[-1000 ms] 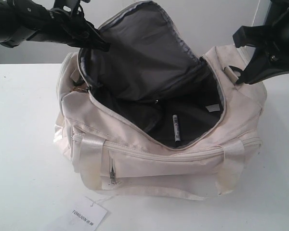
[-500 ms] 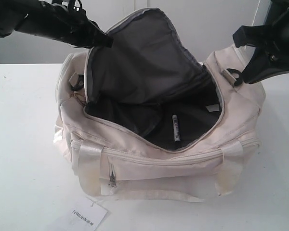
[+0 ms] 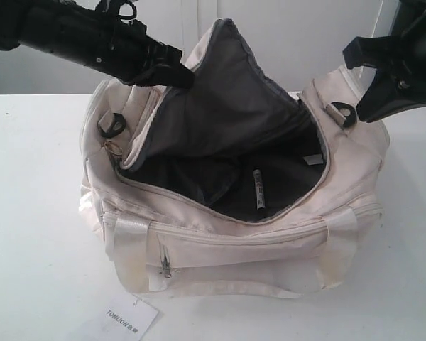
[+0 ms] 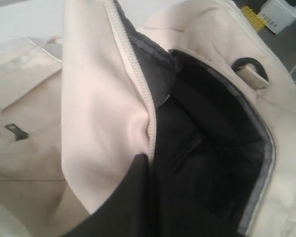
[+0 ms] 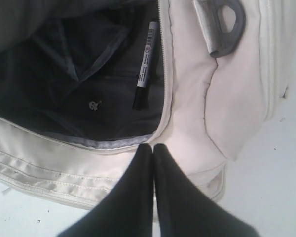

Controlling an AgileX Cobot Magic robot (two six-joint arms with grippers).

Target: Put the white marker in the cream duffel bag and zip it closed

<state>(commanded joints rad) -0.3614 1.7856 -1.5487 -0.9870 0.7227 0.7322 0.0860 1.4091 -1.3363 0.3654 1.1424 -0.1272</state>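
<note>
Find white marker (image 3: pixel 258 189) inside cream duffel bag (image 3: pixel 270 241), by pocket-side rim; long axis front-to-back, dark end toward that rim. Read "TONLION" on paper tag (image 3: pixel 128 321). Note left gripper (image 3: pixel 183 77) clamping bag, right gripper (image 5: pixel 153 148) closed, empty.

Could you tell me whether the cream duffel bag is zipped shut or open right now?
Open: the top flap of the bag is lifted, its zipper edges gape apart, and the marker lies visible inside.

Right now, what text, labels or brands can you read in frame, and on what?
"TONLION", then two characters too blurred to read: white paper tag in front of the cream duffel bag.
Barrel print on the white marker: too small to read.
Nothing else legible.
</note>
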